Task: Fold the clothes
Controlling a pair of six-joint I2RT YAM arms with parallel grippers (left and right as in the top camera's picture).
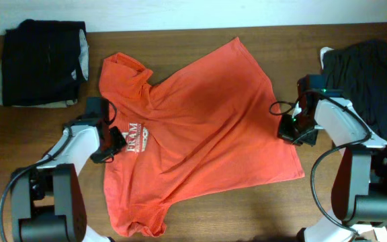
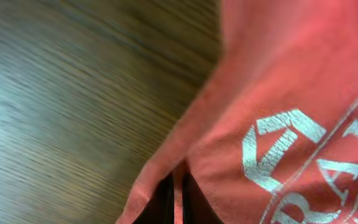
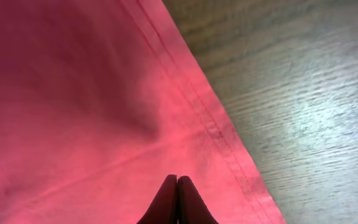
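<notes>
Plainly, the T-shirt (image 1: 200, 121) is pinched at nine o'clock by the left gripper (image 2: 177, 186); at three o'clock, the right gripper (image 3: 177, 183) is just above it, jaws closed on nothing.

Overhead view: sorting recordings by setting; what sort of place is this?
Likely a robot lab bench: wooden table, orange T-shirt pinched by left gripper, folded black garments nearby.

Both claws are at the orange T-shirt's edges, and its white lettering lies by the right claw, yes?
No: on the T-shirt the white lettering lies by the left gripper, not the right gripper. The overhead view shows it.
</notes>
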